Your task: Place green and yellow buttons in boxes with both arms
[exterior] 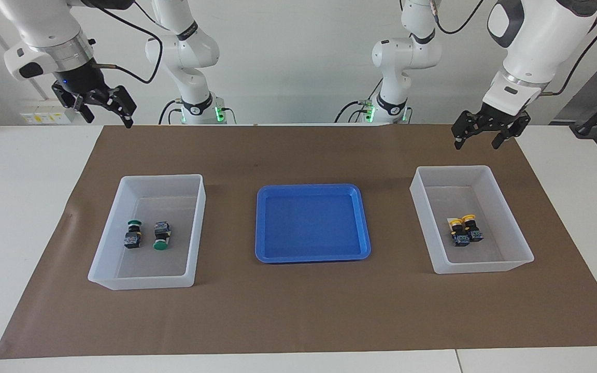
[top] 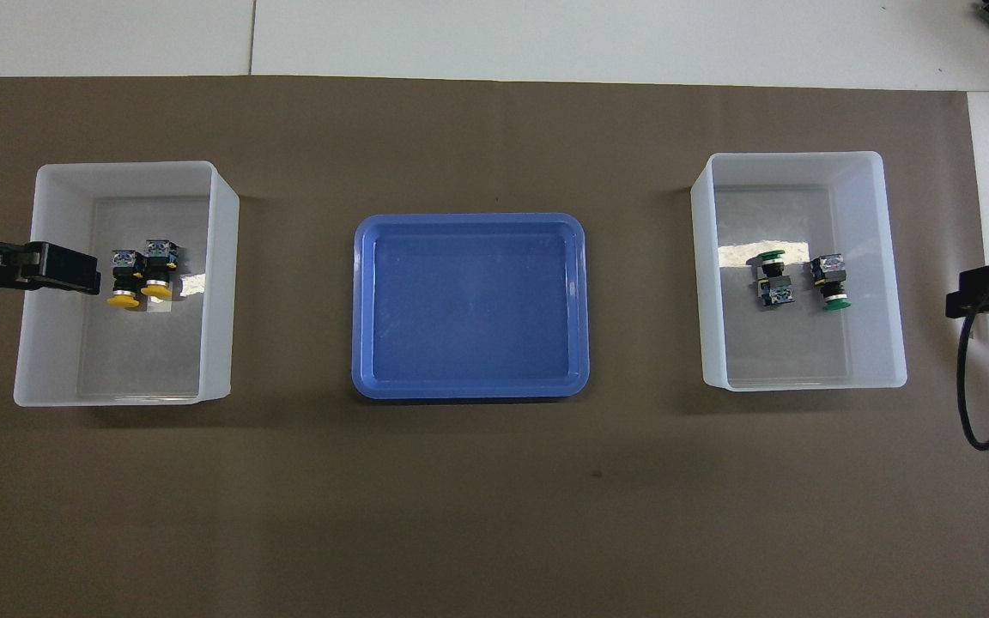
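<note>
Green buttons (exterior: pixel 146 237) are seen lying in the box (exterior: pixel 148 230) at the right arm's end and yellow buttons (exterior: pixel 465 230) in the other box (exterior: pixel 472 217), so both released claws, left claw (exterior: pixel 489 134) and right claw (exterior: pixel 102 106), are best kept raised clear of the rims.

A: Which texts, labels, brands or numbers can be read?

B: None. The small white label (top: pixel 161 302) under the yellow buttons (top: pixel 141 273) shows no legible print (the button bodies' blue-grey faces likewise carry nothing readable).
</note>
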`<state>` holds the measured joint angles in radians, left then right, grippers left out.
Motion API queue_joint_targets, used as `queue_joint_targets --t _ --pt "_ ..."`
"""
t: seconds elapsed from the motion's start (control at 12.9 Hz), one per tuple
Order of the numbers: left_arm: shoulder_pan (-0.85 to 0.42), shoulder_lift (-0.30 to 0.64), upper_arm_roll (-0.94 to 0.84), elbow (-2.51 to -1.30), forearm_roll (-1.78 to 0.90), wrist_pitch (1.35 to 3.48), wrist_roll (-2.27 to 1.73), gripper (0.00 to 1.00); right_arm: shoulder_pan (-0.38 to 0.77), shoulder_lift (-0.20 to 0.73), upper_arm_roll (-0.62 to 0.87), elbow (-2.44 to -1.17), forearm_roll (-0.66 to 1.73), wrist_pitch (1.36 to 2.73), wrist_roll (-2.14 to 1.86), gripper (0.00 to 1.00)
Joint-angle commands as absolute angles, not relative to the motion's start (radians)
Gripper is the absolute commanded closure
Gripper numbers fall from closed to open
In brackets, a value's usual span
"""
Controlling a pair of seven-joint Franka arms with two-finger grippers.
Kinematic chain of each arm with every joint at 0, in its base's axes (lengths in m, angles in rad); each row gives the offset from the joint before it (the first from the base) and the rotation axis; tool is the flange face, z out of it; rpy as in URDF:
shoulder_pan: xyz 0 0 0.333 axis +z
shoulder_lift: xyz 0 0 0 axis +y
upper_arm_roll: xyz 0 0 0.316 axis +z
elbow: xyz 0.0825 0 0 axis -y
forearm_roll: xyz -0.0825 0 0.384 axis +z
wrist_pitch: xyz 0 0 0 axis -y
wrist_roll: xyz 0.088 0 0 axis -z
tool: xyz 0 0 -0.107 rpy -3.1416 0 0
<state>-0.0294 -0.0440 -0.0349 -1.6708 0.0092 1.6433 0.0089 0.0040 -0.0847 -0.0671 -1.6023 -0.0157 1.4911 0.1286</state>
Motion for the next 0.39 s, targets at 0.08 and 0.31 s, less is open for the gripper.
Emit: queue_joint_targets --t 0.08,0.31 --pt "-0.018 -0.078 -0.038 -1.703 -0.008 1.635 0.029 0.00 0.012 -0.117 -0.075 -1.641 -0.032 1.508 0.110 0.00" --pt "-0.018 -0.078 -0.038 -1.703 -0.006 1.640 0.028 0.00 0.012 -0.117 -0.075 -1.640 -0.034 1.508 0.109 0.00"
